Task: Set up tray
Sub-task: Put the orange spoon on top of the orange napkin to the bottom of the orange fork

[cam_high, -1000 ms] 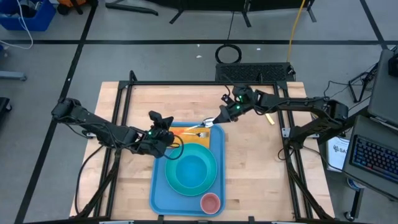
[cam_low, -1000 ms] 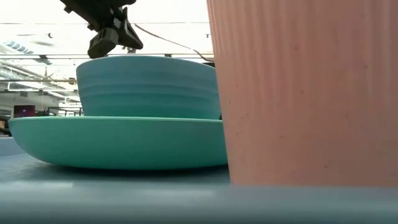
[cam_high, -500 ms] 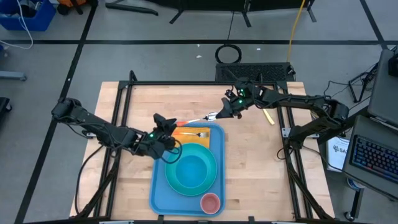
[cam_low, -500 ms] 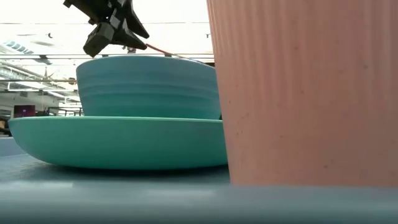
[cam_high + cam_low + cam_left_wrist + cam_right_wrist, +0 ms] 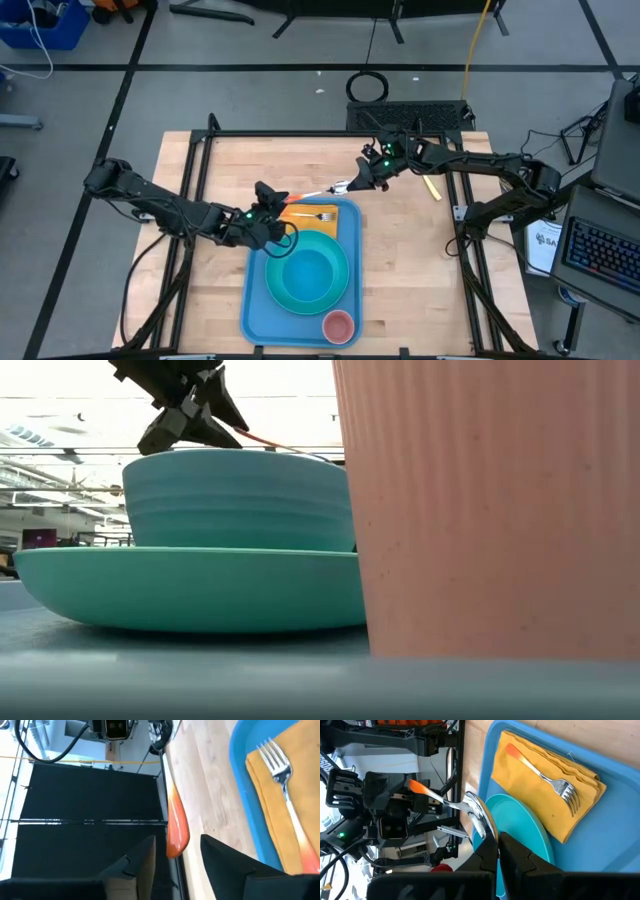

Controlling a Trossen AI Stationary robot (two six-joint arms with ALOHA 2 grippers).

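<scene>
While right tool (image 5: pixel 350 187) clamps spoon (image 5: pixel 322 192), tray (image 5: pixel 252 310) well beneath, left tool (image 5: pixel 268 203) agape.

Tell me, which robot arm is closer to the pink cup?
Left. The left gripper sits by the tray's far left corner; the right gripper is beyond its far edge, farther from the pink cup.

**Readable text: almost none**

Only a white sheet (image 5: pixel 545 240) at the table's right edge shows dark letters, seemingly "SA" (the rest is cut off by the frame rail). Nothing else carries legible writing, labels or numbers.
</scene>
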